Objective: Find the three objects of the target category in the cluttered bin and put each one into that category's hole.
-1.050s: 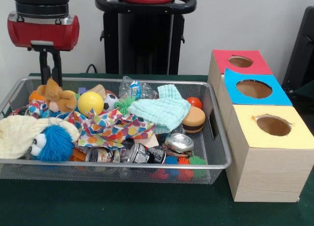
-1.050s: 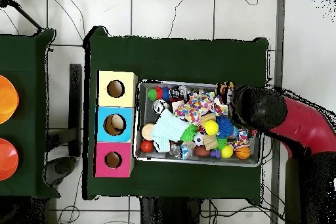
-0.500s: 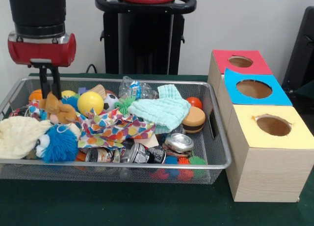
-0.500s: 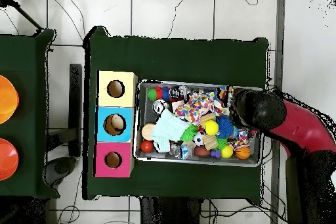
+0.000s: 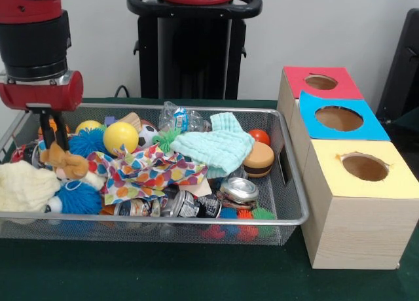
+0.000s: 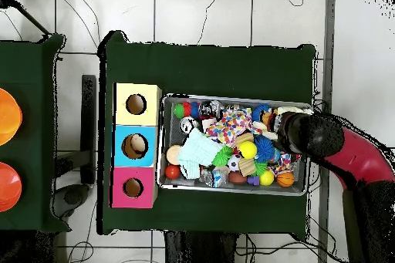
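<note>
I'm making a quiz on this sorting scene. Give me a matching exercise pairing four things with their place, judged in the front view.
Things:
1. yellow ball
2. toy burger
3. yellow-topped box
4. brown plush toy

Places:
A. nearest the camera in the row of boxes
B. at the wire bin's right end, beside the mint cloth
C. at the tips of the hand, left end of the bin
D. toward the bin's back, left of the soccer ball

Pairs: 1-D, 2-B, 3-A, 4-C
</note>
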Motion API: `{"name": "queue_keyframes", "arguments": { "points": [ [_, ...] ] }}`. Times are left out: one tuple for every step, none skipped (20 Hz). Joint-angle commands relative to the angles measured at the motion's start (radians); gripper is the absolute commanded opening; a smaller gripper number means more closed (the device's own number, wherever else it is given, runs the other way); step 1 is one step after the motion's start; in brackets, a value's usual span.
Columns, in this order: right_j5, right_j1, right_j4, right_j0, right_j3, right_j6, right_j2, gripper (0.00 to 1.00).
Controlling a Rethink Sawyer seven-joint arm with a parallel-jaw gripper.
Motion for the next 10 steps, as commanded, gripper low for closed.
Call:
{"name": "queue_keyframes", "arguments": {
  "points": [
    [-0.029, 0.017, -0.048, -0.022, 0.052, -0.050, 0.107, 0.00],
    [-0.030, 0.018, -0.050, -0.022, 0.052, -0.049, 0.108, 0.00],
    [-0.029, 0.017, -0.051, -0.019, 0.052, -0.046, 0.107, 0.00],
    [-0.032, 0.017, -0.052, -0.019, 0.054, -0.042, 0.106, 0.00],
    [-0.035, 0.017, -0.053, -0.018, 0.055, -0.041, 0.106, 0.00],
    [-0.039, 0.017, -0.054, -0.018, 0.057, -0.039, 0.105, 0.00],
    [-0.039, 0.017, -0.053, -0.017, 0.057, -0.038, 0.105, 0.00],
    [-0.042, 0.015, -0.054, -0.018, 0.061, -0.037, 0.105, 0.00],
    [-0.039, 0.013, -0.053, -0.018, 0.062, -0.036, 0.104, 0.00],
    [-0.037, 0.009, -0.053, -0.018, 0.064, -0.035, 0.103, 0.00]
  ]
}}
